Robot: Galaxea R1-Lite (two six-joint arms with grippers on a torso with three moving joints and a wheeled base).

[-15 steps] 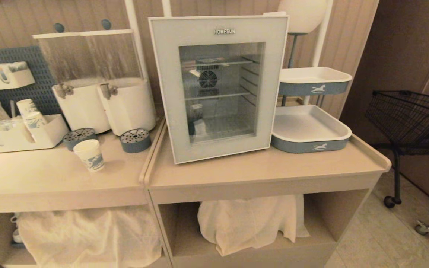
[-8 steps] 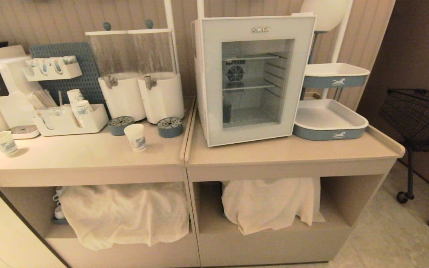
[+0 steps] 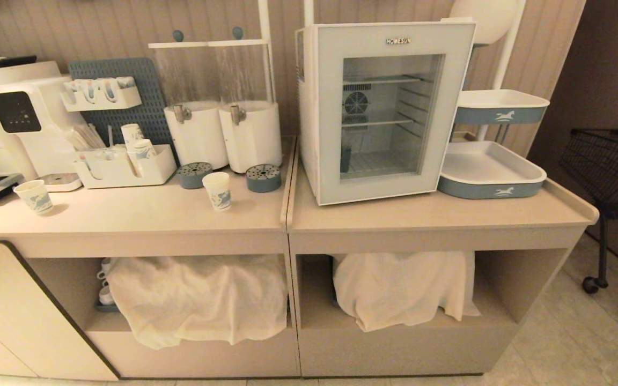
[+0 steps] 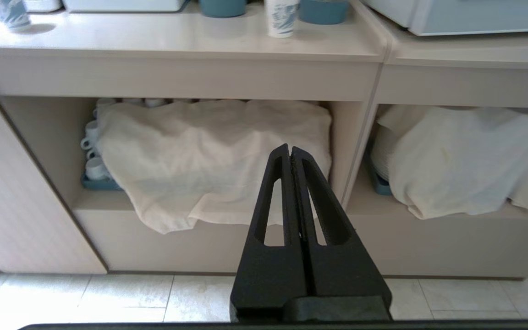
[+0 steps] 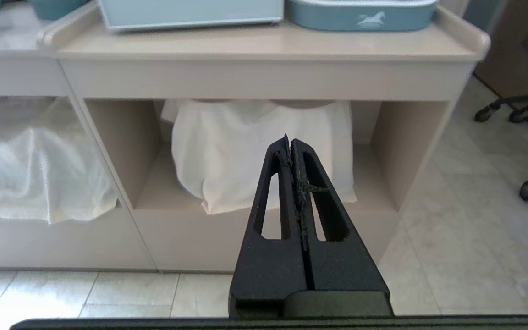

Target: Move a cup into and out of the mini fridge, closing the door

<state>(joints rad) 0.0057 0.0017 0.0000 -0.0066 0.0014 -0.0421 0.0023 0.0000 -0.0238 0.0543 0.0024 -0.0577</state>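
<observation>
Left to right, risks first: the cup [image 3: 217,191] stood on the tabletop [image 3: 126,214] beside a blue drip cap [image 3: 263,178], with a shorter cup [image 3: 33,196] well to its left, so I judged a mistaken pick or a knock likely. The mini fridge [image 3: 309,107] stood right of it, its door [image 3: 395,112] shut; reaching in before opening it would strike glass. My left tool [image 4: 290,153] and right tool [image 5: 290,143] hung low before the shelves, each pressed together, holding and touching nothing.
</observation>
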